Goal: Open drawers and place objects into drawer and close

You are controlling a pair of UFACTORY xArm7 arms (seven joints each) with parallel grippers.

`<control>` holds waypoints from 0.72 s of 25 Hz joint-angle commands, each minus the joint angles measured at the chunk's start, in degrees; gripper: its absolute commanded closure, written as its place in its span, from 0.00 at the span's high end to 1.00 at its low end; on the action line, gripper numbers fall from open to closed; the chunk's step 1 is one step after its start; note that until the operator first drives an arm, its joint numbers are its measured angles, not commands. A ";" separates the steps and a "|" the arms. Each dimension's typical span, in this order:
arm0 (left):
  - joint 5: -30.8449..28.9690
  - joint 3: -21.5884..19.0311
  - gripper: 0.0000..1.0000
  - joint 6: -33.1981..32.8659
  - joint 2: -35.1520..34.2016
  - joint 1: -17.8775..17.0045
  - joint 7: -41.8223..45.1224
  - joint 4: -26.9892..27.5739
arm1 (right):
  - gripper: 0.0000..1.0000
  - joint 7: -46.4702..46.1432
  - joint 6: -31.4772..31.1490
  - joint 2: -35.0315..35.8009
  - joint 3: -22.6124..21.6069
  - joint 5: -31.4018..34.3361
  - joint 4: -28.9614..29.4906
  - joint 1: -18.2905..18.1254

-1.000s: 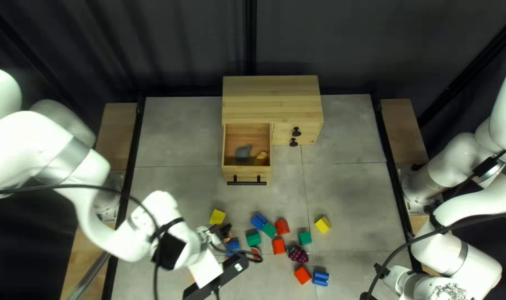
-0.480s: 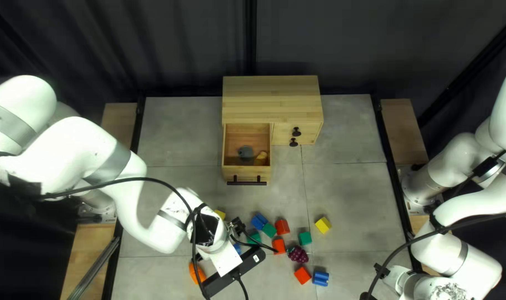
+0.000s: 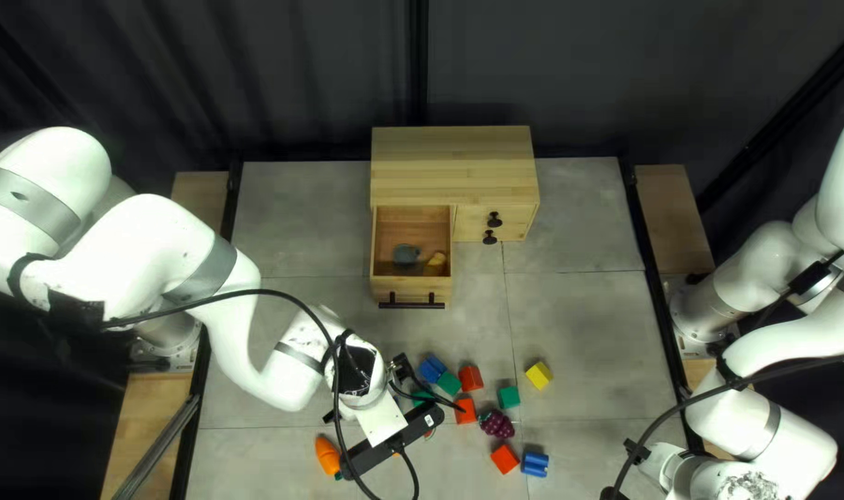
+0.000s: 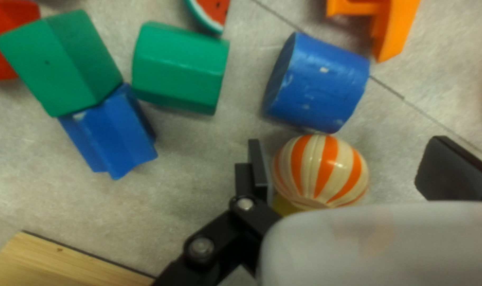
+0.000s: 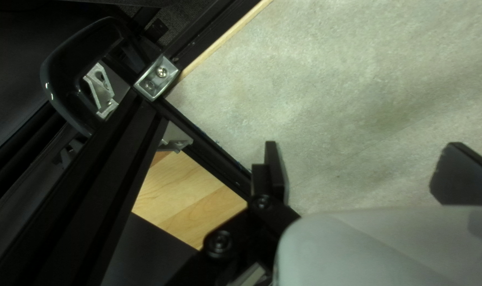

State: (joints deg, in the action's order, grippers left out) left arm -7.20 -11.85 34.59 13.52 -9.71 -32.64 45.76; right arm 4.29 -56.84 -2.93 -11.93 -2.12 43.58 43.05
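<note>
My left gripper (image 3: 402,372) is low over the toys, left of the blue block (image 3: 432,368). In the left wrist view my left gripper (image 4: 357,169) stands open; an orange-striped egg (image 4: 320,170) lies between its fingers, closer to one, partly over something yellow (image 4: 284,205). Ahead lie a blue cylinder (image 4: 317,82) and a green block (image 4: 180,69). The cabinet (image 3: 452,167) has its left drawer (image 3: 412,289) pulled out, holding a grey object (image 3: 405,255) and a tan one (image 3: 436,260). My right gripper (image 5: 368,172) is open with nothing between its fingers.
Red blocks (image 3: 471,378), a yellow block (image 3: 539,374), dark grapes (image 3: 497,425) and another blue block (image 3: 535,464) lie at the lower middle. A carrot (image 3: 327,456) lies beside my left wrist. Black rails (image 3: 658,306) edge the table.
My left arm has swung rightward in the top left view, uncovering the carrot and hiding the left yellow block. The grey object in the drawer looks slightly shifted. My right arm is unmoved.
</note>
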 commanded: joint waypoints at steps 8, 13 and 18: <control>0.67 0.11 0.00 -0.80 -2.48 0.10 1.60 -1.91 | 1.00 0.00 0.00 0.00 0.00 0.00 0.00 0.00; 0.70 0.00 0.00 2.47 -5.68 -0.14 3.00 -0.96 | 1.00 0.00 0.00 0.00 0.00 0.00 0.00 0.00; 0.31 1.07 0.00 10.28 -11.99 0.97 2.69 0.67 | 1.00 0.00 0.00 0.00 0.00 0.00 0.00 0.00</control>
State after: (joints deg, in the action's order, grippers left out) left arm -6.57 -11.58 40.48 5.23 -9.55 -29.69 45.37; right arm 4.29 -56.84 -2.93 -11.93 -2.12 43.58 43.05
